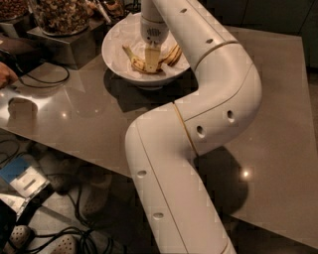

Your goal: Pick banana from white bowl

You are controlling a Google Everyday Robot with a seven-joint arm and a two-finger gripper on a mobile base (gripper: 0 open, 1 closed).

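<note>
The white bowl (119, 64) stands near the far left of the brown table, lined with crumpled white paper. The banana (135, 60) lies inside it, yellow with dark tips, curving from the left side toward the right, where another yellow-brown part (173, 54) shows beside the arm. My gripper (152, 59) reaches straight down into the bowl, its pale fingertips right on the middle of the banana. My white arm covers the right side of the bowl.
Glass jars of brown food (59, 15) stand on a metal stand (64, 44) left of the bowl. A black cable (44, 79) loops on the table's left. A person's hand (5, 74) shows at the left edge. Cables and shoes lie on the floor below.
</note>
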